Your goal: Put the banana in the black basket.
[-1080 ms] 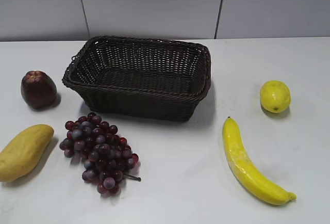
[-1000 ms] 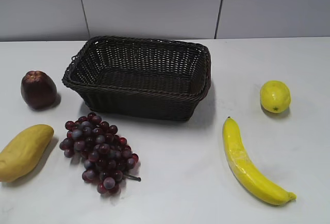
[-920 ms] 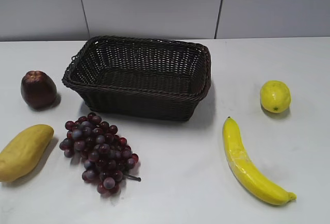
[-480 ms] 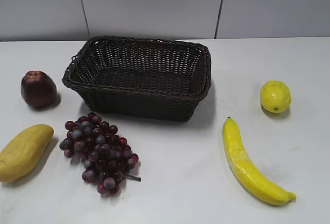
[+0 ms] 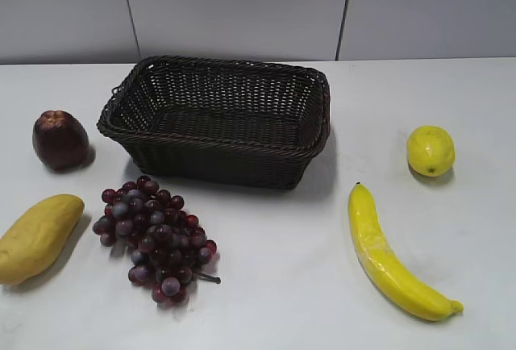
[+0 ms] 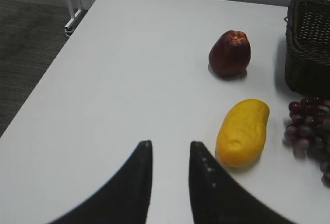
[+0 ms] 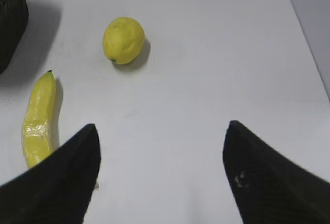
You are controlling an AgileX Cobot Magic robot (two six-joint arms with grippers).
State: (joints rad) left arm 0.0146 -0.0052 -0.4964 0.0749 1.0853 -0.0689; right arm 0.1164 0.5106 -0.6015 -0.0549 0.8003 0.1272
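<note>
The banana (image 5: 387,257) is glossy bright yellow and lies flat on the white table at the front right, right of the black basket (image 5: 218,160). In the right wrist view the banana (image 7: 38,121) lies left of my right gripper (image 7: 161,126), its near end passing behind the left finger. That gripper is wide open and empty above bare table. My left gripper (image 6: 170,144) has its jaws a little apart with nothing between them, over bare table left of the mango. Neither gripper shows in the exterior view. The basket is empty; its corner shows in both wrist views (image 6: 309,43) (image 7: 10,17).
A lemon (image 5: 430,150) (image 7: 124,40) sits behind the banana. A mango (image 5: 36,237) (image 6: 242,132), a grape bunch (image 5: 153,237) (image 6: 309,136) and a dark red apple (image 5: 60,139) (image 6: 230,53) lie left of and in front of the basket. The table's left edge (image 6: 46,84) borders grey floor.
</note>
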